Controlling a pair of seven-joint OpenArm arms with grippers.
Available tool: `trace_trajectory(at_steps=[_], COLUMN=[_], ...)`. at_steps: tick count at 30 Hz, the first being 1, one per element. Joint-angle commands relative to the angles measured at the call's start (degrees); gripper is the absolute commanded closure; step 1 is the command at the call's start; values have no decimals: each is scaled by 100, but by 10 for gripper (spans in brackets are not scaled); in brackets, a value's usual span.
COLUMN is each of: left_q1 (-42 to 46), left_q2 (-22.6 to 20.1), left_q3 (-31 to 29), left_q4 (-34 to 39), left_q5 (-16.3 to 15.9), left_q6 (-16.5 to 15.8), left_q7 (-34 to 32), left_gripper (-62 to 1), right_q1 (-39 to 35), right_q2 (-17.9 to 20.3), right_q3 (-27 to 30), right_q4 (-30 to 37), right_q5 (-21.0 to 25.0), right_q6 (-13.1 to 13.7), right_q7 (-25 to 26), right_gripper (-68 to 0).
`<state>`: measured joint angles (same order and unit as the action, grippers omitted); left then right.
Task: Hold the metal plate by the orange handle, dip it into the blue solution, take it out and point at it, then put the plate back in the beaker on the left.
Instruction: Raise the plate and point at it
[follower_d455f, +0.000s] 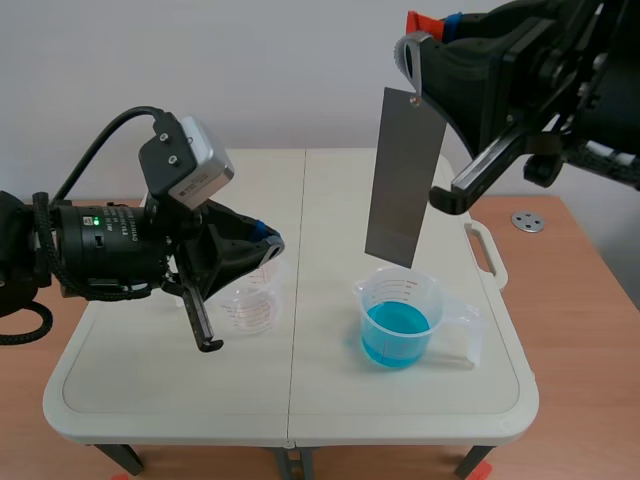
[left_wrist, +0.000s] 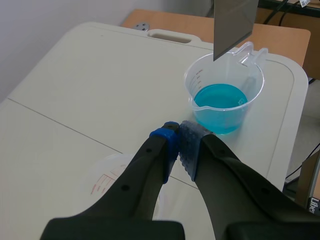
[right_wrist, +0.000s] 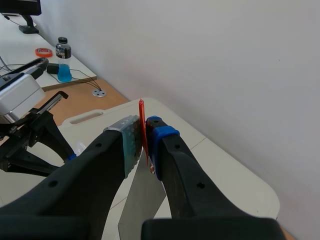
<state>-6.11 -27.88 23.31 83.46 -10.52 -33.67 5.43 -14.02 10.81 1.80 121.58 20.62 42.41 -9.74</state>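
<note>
A grey metal plate (follower_d455f: 404, 178) hangs upright in the air, its lower edge just above the clear beaker of blue solution (follower_d455f: 400, 320). My right gripper (follower_d455f: 437, 24) is raised at the top right, shut on the plate's orange handle (right_wrist: 142, 120); in the right wrist view the plate (right_wrist: 142, 210) drops away below the fingers. My left gripper (follower_d455f: 268, 240) is shut on nothing, above the empty clear beaker (follower_d455f: 247, 300) on the left, its tips aimed toward the plate. In the left wrist view the shut fingertips (left_wrist: 179, 137) sit short of the blue beaker (left_wrist: 223, 95) and the plate's lower end (left_wrist: 234, 25).
Both beakers stand on a white folding table (follower_d455f: 150, 400) with a carry slot (follower_d455f: 485, 250) at its right edge. A small metal disc (follower_d455f: 527, 221) lies on the wooden desk beyond. The left arm's body (right_wrist: 30, 130) shows at the left of the scene.
</note>
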Motion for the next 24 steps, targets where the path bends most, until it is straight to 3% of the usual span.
trace_trajectory(at_steps=[1,12,19,24], left_q1=[-103,-522,-538,-535], left_q2=[42,367,614,706], left_q3=[15,262,317,470], left_q4=[-52,-601,-627,-627], left_q5=[-37,-33,466,577], left_q6=[44,136,105,17], left_q7=[-63,-63,-68,-63], left_gripper=[-23,-23,-23,-23], right_q1=[52,52,52,52], right_q2=[11,11,11,11], right_q3=[17,17,17,17], right_q4=[111,111,111,111], right_q5=[87,87,87,87], right_q6=[31,31,31,31], right_q7=[63,35,-7,-7], right_gripper=[-13,-13,-13,-13])
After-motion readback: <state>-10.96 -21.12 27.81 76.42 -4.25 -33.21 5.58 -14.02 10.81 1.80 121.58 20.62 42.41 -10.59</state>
